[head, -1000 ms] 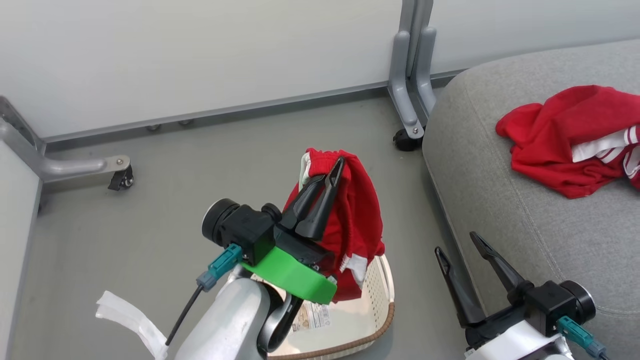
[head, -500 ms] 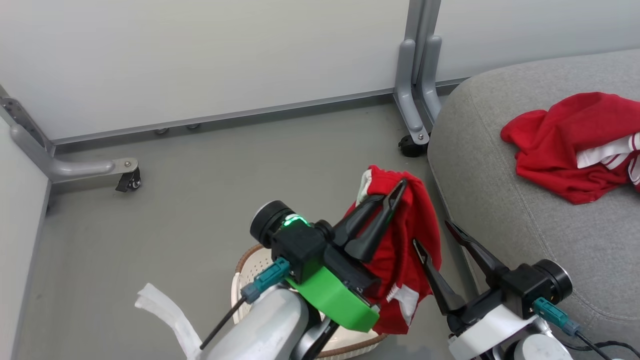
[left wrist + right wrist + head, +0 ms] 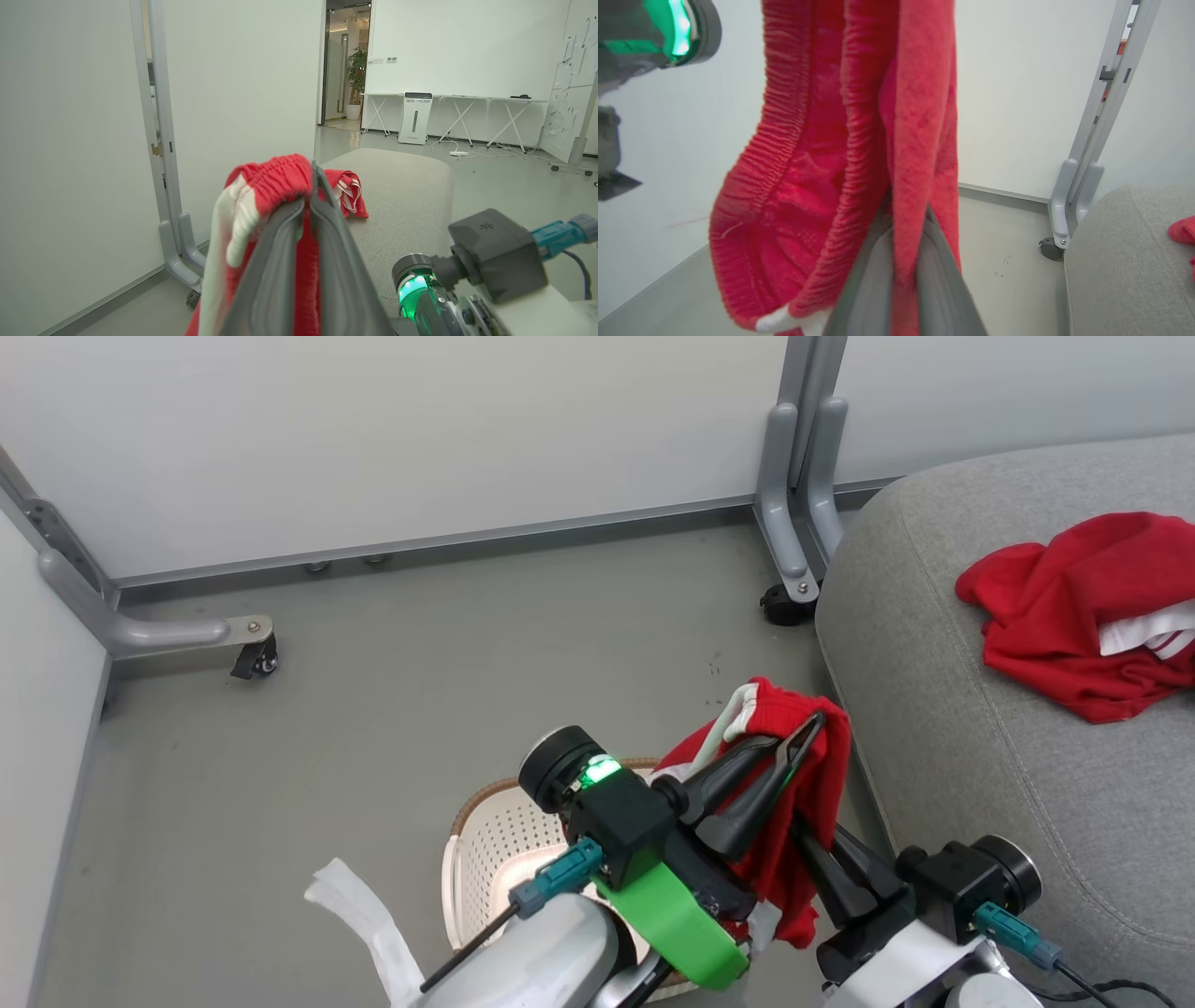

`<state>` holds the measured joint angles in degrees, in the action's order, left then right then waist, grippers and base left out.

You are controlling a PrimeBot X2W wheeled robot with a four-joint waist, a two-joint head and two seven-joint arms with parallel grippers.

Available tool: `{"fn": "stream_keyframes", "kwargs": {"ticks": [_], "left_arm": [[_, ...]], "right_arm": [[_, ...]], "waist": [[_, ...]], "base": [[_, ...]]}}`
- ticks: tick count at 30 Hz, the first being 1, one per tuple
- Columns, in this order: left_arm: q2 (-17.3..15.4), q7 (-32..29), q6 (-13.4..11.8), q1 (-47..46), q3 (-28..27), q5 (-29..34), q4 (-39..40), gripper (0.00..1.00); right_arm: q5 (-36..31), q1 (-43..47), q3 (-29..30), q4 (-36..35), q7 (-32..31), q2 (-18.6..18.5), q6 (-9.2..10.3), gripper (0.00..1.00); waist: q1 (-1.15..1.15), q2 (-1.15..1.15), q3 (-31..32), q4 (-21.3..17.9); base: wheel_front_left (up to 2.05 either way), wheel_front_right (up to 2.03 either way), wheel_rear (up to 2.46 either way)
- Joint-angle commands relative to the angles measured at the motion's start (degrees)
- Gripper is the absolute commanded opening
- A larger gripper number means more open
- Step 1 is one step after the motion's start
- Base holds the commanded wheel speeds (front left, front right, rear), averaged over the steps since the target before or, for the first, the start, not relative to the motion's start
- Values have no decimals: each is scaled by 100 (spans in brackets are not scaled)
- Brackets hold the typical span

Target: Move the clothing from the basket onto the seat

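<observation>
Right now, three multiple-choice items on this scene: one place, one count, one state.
1. The loose red garment lies: A on the floor; B on the grey seat; C over the partition foot.
2. Red garments in view: A one; B two; C three.
3. The right gripper is: A open, clear of cloth; B resting on the seat; C shut on the lifted garment.
Key: B, crumpled on that seat; B, one lying, one hanging from the left gripper; C, its fingers pinch red fabric.
</observation>
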<state>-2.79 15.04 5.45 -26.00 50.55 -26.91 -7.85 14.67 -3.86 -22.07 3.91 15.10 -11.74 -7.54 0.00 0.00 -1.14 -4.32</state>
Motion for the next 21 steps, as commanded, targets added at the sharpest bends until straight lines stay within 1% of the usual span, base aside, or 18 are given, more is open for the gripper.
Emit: {"fn": "stream_keyframes", "kwargs": {"ticks": [1, 5, 13, 15, 16, 17, 18, 19, 21], "left_arm": [[-19, 19, -40, -104, 18, 40, -61, 0], [-19, 19, -88, -124, 32, -34, -181, 0], [-21, 19, -246, -169, 39, 11, -403, 0], [-28, 14, -259, -168, 47, 23, -455, 9], [-36, 12, -257, -168, 50, 25, -482, 16], [-39, 11, -256, -164, 56, 14, -502, 19], [-39, -1, -257, -150, 56, -17, -526, 35], [-49, -71, -219, -121, 78, -77, -587, 100], [-57, -72, -232, -132, 60, -104, -615, 100]], "right_arm": [[37, 67, -7, 6, 8, -25, 10, 0], [81, 102, 8, -26, 8, 3, 10, 0], [139, 162, 38, -93, 9, 18, 11, 0], [148, 164, 57, -98, 9, 23, 11, 0], [150, 163, 72, -102, 9, 26, 11, 0], [149, 161, 84, -104, 9, 31, 11, 0], [151, 159, 93, -108, 9, 34, 11, 0], [198, 164, 117, -122, 9, 64, 11, 0], [272, 170, 171, -160, 9, 97, 11, 0]], "waist": [[0, 0, 7, -5], [0, 0, 16, -19], [0, 0, -13, -39], [0, 0, -26, -39], [0, 0, -35, -39], [0, 0, -41, -39], [0, 0, -47, -38], [0, 0, -58, -38], [0, 0, -76, -39]], "base": [[0, 0, 0], [0, 0, 0], [0, 0, 0], [0, 0, 0], [0, 0, 0], [0, 0, 0], [0, 0, 0], [0, 0, 0], [0, 0, 0]]}}
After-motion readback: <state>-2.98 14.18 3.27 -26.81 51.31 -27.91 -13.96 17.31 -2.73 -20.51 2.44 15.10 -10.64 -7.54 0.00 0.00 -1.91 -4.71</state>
